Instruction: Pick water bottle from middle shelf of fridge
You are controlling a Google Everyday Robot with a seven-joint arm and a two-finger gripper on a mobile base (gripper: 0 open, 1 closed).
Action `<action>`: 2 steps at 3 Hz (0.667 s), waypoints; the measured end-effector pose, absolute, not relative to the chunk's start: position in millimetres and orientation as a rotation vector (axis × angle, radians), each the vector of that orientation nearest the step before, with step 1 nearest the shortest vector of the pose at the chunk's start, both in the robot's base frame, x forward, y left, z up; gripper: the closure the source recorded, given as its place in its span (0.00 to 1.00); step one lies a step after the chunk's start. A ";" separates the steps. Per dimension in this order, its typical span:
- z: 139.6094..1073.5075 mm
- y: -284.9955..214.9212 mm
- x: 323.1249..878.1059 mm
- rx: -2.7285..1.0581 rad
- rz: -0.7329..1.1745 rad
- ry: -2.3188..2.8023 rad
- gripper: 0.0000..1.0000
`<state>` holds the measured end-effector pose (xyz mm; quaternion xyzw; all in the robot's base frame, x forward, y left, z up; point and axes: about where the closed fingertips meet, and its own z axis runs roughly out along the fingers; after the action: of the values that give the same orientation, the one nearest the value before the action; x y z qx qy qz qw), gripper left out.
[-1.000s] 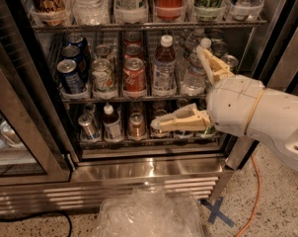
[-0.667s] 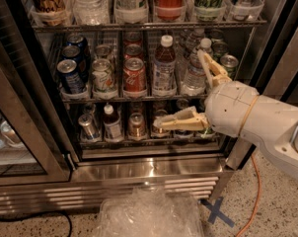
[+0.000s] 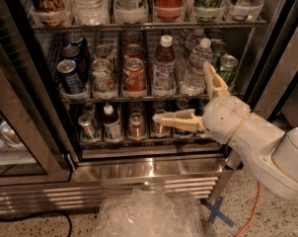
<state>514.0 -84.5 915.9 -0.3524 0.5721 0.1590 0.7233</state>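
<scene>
The fridge (image 3: 139,171) stands open, with a steel frame and wire racks. The middle shelf (image 3: 114,99) holds lanes of blue, white and red cans, a white-capped bottle of brown liquid (image 3: 163,68), and the clear water bottle (image 3: 193,72) with a white cap, second lane from the right. My gripper (image 3: 181,92) is open wide in front of the shelf. One cream finger (image 3: 212,80) points up just right of the water bottle. The other finger (image 3: 174,120) points left, below the shelf edge. Neither finger touches the bottle.
Mostly cans fill the rack above. Short cans and a small bottle (image 3: 111,123) stand on the rack below. The glass door (image 3: 20,132) at left is shut. A crumpled clear plastic bag (image 3: 149,214), a blue tape cross (image 3: 218,212) and an orange cable (image 3: 247,214) lie on the floor.
The gripper's upper finger has sunk from beside the water bottle's cap to beside its body. The lower finger has hardly moved. The bottle has not moved.
</scene>
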 end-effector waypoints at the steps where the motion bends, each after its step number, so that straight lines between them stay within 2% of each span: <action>1: 916.1 -84.3 513.9 -0.779 0.350 1.263 0.00; 2: 910.2 -89.5 525.6 -0.646 0.425 1.291 0.00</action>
<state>525.6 -89.5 910.2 -0.2935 0.5863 0.1932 0.7299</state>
